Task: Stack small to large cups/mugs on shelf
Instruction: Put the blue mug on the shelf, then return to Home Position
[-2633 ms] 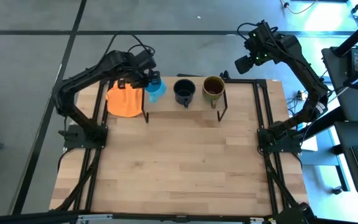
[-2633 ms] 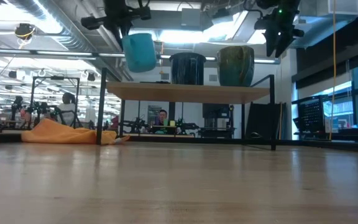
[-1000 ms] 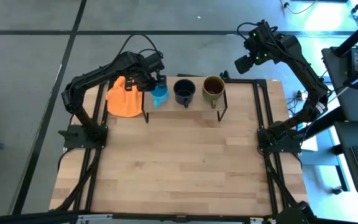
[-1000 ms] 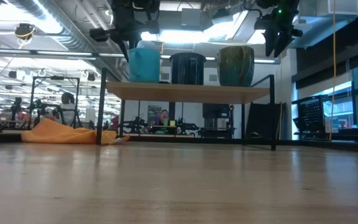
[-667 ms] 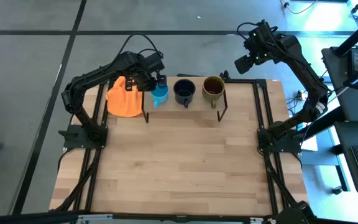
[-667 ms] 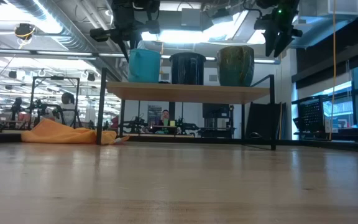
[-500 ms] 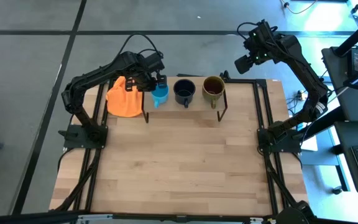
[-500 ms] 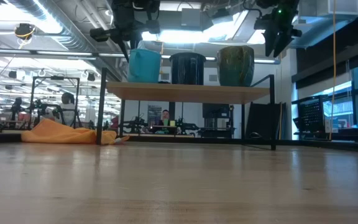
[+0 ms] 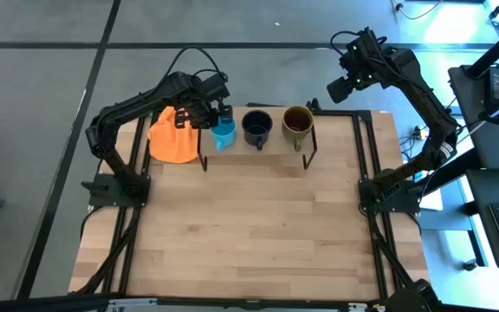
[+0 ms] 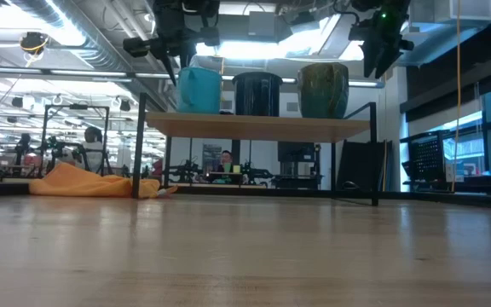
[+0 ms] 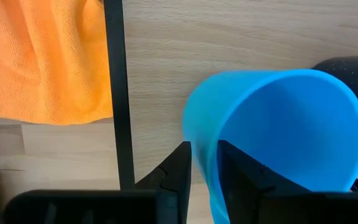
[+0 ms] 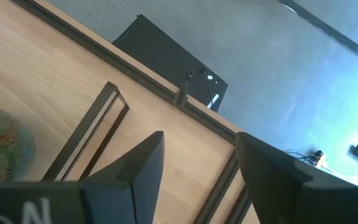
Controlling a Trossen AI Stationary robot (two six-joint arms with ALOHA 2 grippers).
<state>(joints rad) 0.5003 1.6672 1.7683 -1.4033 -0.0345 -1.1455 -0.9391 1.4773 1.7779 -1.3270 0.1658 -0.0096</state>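
A small light blue mug [image 9: 223, 132] stands at the left end of the shelf [image 10: 258, 126], its rim between the left gripper's parted fingers. The black mug [image 9: 256, 127] and olive-brown mug [image 9: 297, 121] stand alongside. Beyond the shelf's right end, the right gripper [image 12: 199, 158] hangs spread and empty.

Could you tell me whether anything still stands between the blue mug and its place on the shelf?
Nothing visible does. The blue mug already stands on the shelf beside the black mug, with the left gripper's fingers opened around its rim.
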